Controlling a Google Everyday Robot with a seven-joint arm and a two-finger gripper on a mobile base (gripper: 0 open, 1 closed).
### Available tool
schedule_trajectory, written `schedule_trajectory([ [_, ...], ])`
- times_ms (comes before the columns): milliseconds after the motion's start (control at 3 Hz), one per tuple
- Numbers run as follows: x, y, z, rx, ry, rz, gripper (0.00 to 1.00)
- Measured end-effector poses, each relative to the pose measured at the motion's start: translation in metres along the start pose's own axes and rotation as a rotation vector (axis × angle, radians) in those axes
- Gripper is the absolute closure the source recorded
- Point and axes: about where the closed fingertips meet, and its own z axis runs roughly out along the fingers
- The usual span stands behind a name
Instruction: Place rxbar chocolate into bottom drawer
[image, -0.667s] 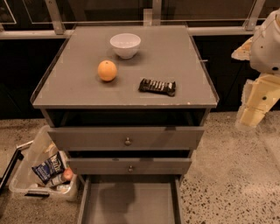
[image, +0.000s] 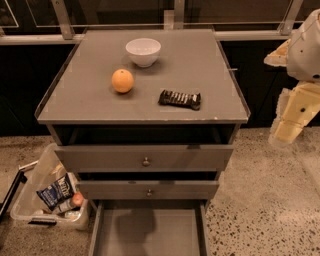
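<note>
Only one camera view is offered. Next to nothing is seen to have changed since a moment ago. The chocolate bar (image: 180, 99) is found on the same spot of the cabinet top (image: 200, 60), near the front edge and right of centre. The orange (image: 122, 80) is to its left and the bowl (image: 143, 51) farther back.

The gripper (image: 291, 119) is held off the right side of the cabinet, well apart from the bar and barely shifted. The pick-up is therefore judged not yet begun, and the whole task is left to be done.

The bottom drawer (image: 150, 235) is seen pulled out at the near edge with a bare floor, ready to be loaded. Its front is cut off by the frame.

The gripper is spread wide, and nothing is seen held in it. The arm above it is cropped at the right border. In the bin (image: 22, 207) on the floor at left, little can be made out beyond a snack bag (image: 55, 192).
</note>
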Motion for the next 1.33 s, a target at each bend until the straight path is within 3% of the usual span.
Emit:
schedule_trajectory([
  [667,-0.018,-0.018,0.020,0.012,-0.171,-0.039,0.00],
  [1333,-0.046,-0.059,0.066,-0.026,-0.340,-0.046,0.00],
])
